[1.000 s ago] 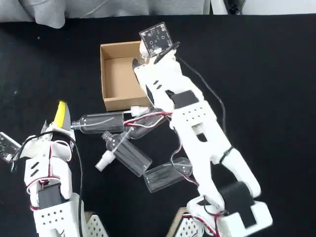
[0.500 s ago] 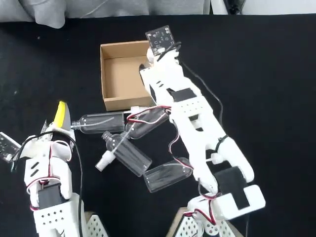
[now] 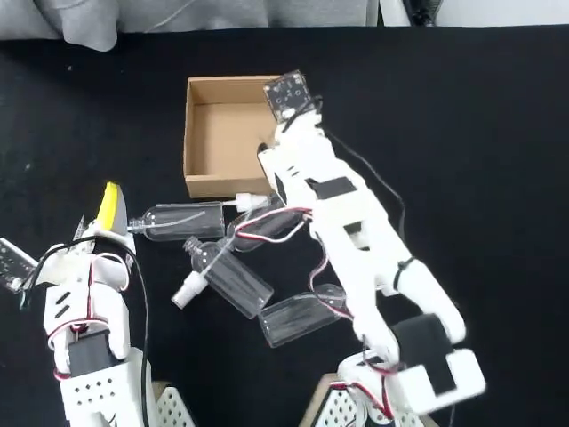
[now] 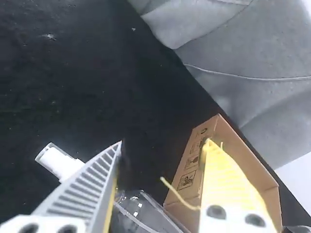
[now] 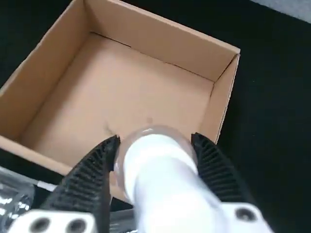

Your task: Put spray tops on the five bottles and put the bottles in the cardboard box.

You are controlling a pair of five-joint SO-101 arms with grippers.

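While right jaws pinch clear cylindrical bottle [image 5: 156, 162] by cardboard box [image 5: 160, 30], left jaws spread.

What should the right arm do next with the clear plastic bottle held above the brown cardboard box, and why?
The right gripper is shut on the white-topped clear plastic bottle, which hangs close to one wall of the brown cardboard box, not over its middle. So probably: carry it slightly further in, then lower it before opening.
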